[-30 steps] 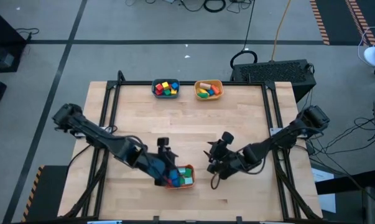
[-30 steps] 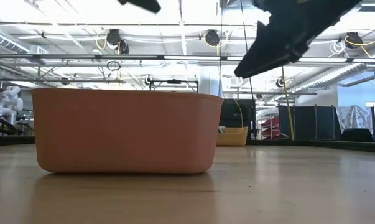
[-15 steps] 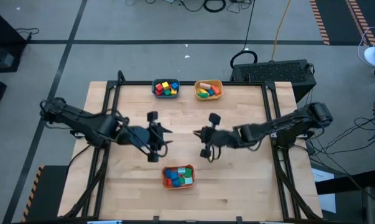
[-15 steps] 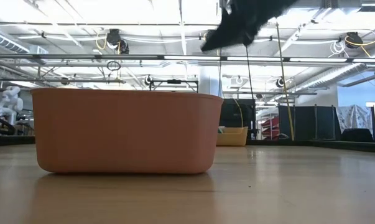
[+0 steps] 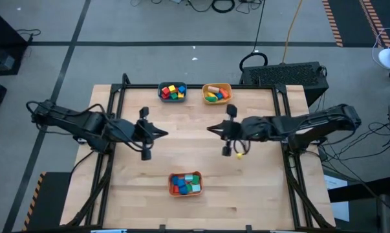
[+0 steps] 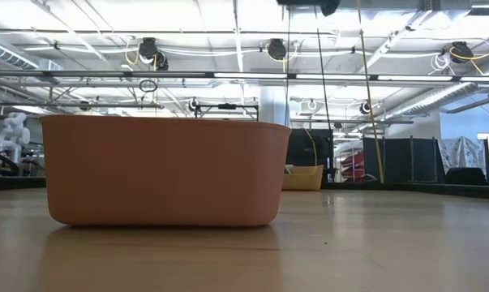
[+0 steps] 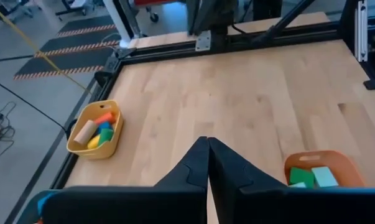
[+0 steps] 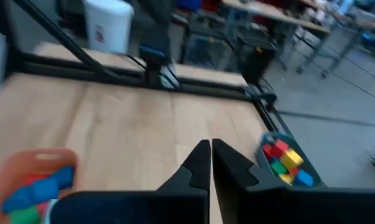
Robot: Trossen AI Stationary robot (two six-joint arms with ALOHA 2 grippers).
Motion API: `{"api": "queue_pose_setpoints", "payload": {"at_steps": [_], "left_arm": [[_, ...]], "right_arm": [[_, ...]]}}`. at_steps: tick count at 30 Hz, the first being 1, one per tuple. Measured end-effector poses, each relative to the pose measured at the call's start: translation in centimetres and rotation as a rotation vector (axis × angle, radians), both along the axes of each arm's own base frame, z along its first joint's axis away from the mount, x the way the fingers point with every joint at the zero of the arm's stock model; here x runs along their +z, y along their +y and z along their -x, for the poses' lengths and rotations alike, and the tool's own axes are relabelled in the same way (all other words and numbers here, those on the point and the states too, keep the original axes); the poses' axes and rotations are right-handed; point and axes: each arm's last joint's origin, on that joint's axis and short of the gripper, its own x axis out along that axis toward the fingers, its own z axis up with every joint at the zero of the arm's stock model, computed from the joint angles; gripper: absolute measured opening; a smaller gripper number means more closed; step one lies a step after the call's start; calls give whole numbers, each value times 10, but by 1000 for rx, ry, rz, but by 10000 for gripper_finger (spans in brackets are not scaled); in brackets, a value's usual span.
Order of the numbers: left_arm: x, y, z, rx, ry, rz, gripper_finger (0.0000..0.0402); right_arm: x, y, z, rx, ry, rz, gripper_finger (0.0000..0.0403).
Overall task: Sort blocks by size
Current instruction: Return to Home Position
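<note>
**Desk:** What's on your screens, biggest thing first?

**Me:** The wooden surface [image 5: 195,152] fills my overhead feed. I have both arms stretched in over it from the sides. The left arm [image 5: 85,124] reaches in from the left edge and the right arm [image 5: 298,125] from the right. They face each other across the middle with a bare strip of wood between them.

**Desk:** And the bins?

**Me:** There are three. The orange bin [image 6: 163,170] sits near me, about midway between left and right. It is so close to the low camera that its wall blocks most of that view. The teal bin [image 5: 160,93] and the yellow bin [image 7: 87,151] stand just beside each other at the far edge, teal on the left. Both are well apart from the orange one.

**Desk:** Where are the blocks?

**Me:** I see blocks [image 5: 184,184] only inside the bins. The orange bin holds red, blue, green and light blue pieces. The teal bin holds red, yellow, green and blue cubes. The yellow bin holds a plain wood piece with yellow, orange, blue and green ones.

**Desk:** What about the end effectors?

**Me:** On its wrist camera, the left end effector [image 7: 208,142] has its fingers pressed together with nothing between them. It is up off the wood, left of centre. The right end effector [image 8: 209,144] looks the same, fingers together and nothing in them, and it hangs right of centre. Both are between the far bins and the orange bin, touching none of them.
</note>
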Motion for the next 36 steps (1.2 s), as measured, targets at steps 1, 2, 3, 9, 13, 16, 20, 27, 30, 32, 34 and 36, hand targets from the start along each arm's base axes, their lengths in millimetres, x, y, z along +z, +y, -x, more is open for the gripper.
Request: {"api": "queue_pose_setpoints", "payload": {"at_steps": [1, 2, 3, 9, 13, 16, 20, 27, 30, 32, 34, 36], "left_arm": [[-1, 1, 3, -1, -7, 0, 14], [-2, 2, 6, -4, -17, -4, 14], [-4, 2, 8, -8, -23, -9, 13], [-21, 8, 27, -8, -76, 1, 3], [-36, 12, 41, -3, -139, 23, 5], [-50, 15, 51, 3, -173, 41, 5], [-62, 19, 63, 9, -214, 67, 6], [-80, 24, 79, 10, -260, 82, 6], [-89, 25, 83, 10, -279, 88, 6], [-96, 25, 85, 9, -292, 90, 6], [-100, 26, 87, 8, -309, 91, 6], [-107, 26, 88, 7, -315, 92, 6]], "right_arm": [[3, 0, 4, 25, -16, -4, 0], [5, 0, 8, 44, -32, -6, 0], [6, 0, 12, 56, -53, -12, 0], [1, -5, 42, 75, -160, -14, 0], [-4, -8, 63, 92, -226, -39, 0], [-9, -10, 76, 92, -255, -58, 0], [-18, -13, 92, 91, -269, -65, 0], [-33, -18, 120, 86, -312, -55, 0], [-39, -20, 131, 86, -345, -62, 0], [-43, -21, 137, 86, -370, -68, 0], [-48, -22, 142, 84, -376, -78, 0], [-53, -22, 146, 82, -382, -96, 0]]}}
